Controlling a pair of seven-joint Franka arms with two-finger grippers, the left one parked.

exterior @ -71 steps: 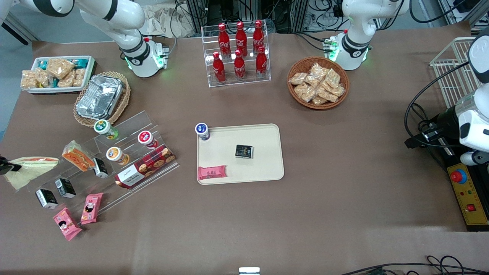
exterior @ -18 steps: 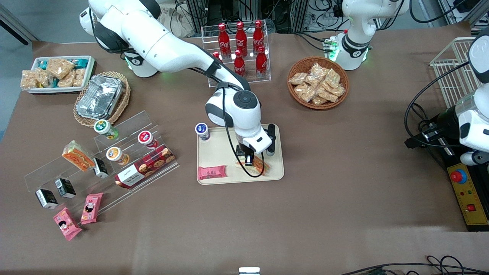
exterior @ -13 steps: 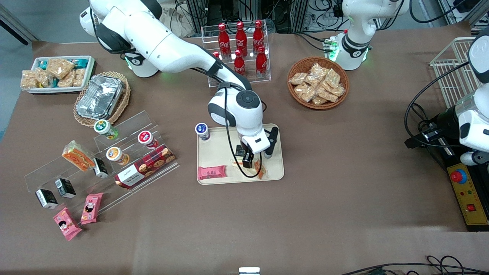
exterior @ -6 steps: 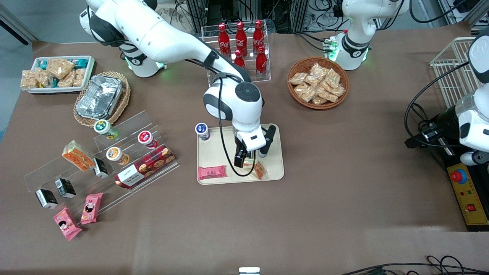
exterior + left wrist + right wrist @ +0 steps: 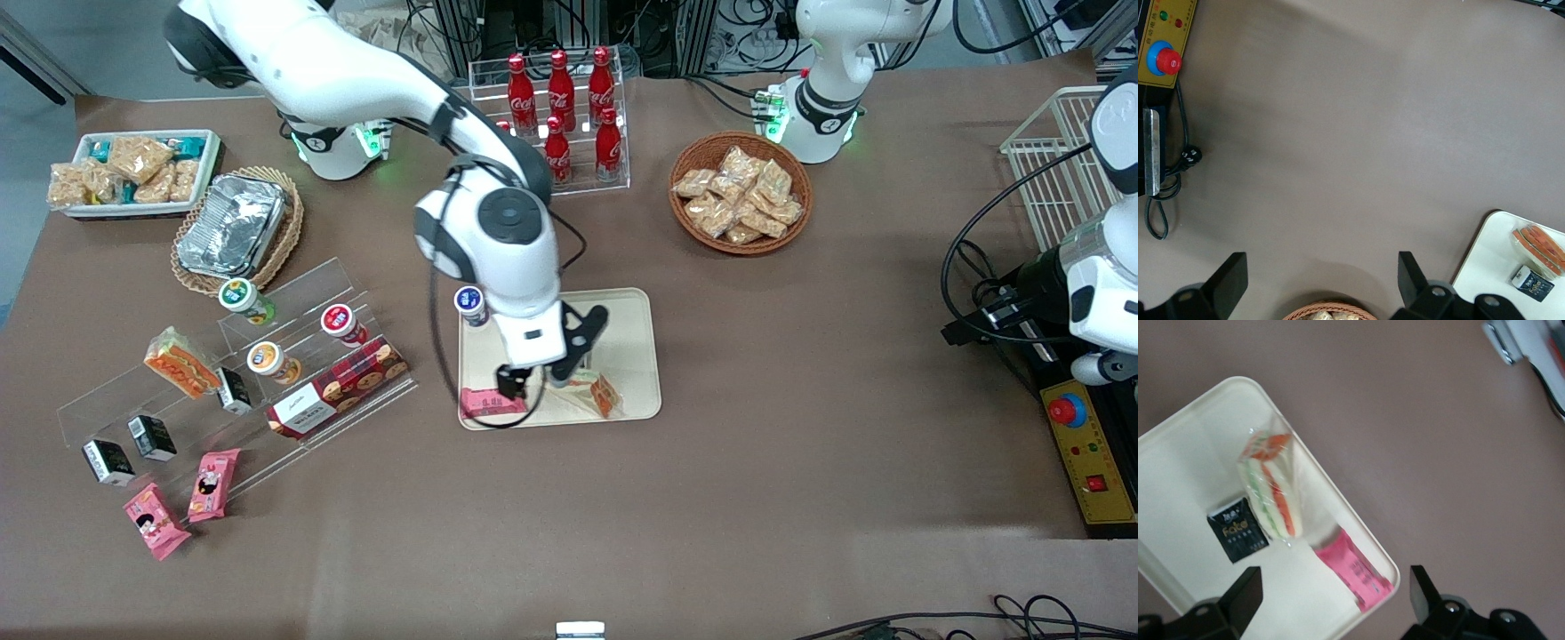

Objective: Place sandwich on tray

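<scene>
brown table [image 5: 800, 462], sandwich [image 5: 1268, 495] on tray [image 5: 1178, 453], gripper [image 5: 532, 380] above

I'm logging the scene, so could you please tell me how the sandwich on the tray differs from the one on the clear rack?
The sandwich is a pale wedge with thin stripes, lying on the tray below the open gripper. The other sandwich is chunkier, bright orange-faced, on the clear rack. Both are clear-wrapped.
</scene>
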